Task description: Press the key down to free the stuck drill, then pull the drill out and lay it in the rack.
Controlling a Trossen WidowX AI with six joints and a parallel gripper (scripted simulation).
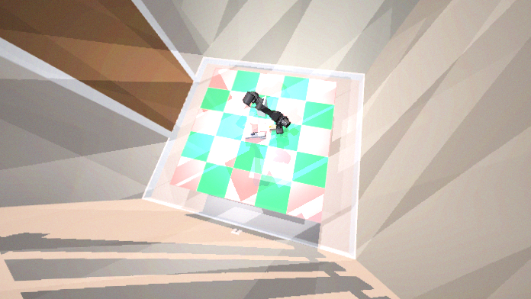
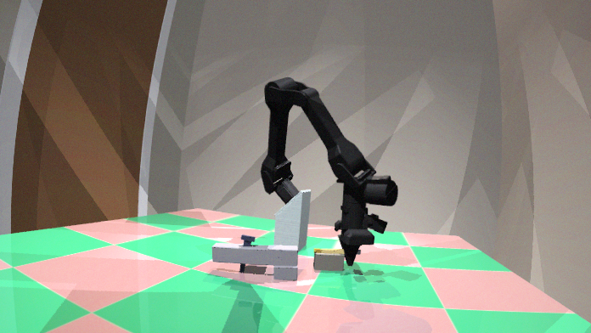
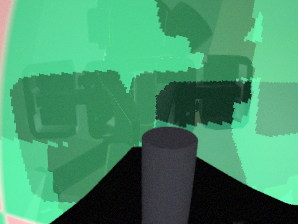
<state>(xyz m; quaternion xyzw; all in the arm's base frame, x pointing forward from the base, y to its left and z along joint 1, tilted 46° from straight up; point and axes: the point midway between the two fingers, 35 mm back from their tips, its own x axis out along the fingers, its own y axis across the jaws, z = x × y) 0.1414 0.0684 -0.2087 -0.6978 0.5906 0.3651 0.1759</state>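
Note:
My gripper point(image 2: 350, 260) point(image 1: 279, 130) points straight down, its tips just above the checkered floor. It is shut on the drill point(image 3: 169, 185), a grey-purple cylinder that fills the lower middle of the wrist view and stands upright between the fingers. In the exterior view the drill is hidden by the fingers. The rack point(image 2: 328, 261) point(image 1: 271, 129), a small grey block with a yellow top, sits right next to the gripper on its left. The grey fixture point(image 2: 255, 255) point(image 1: 255, 134) lies further left, with the dark blue key point(image 2: 247, 240) standing on its bar.
A pale grey upright slab point(image 2: 293, 221) rises behind the fixture's right end, at the arm's base. The checkered floor point(image 1: 272, 196) is ringed by a low translucent wall point(image 1: 356, 160).

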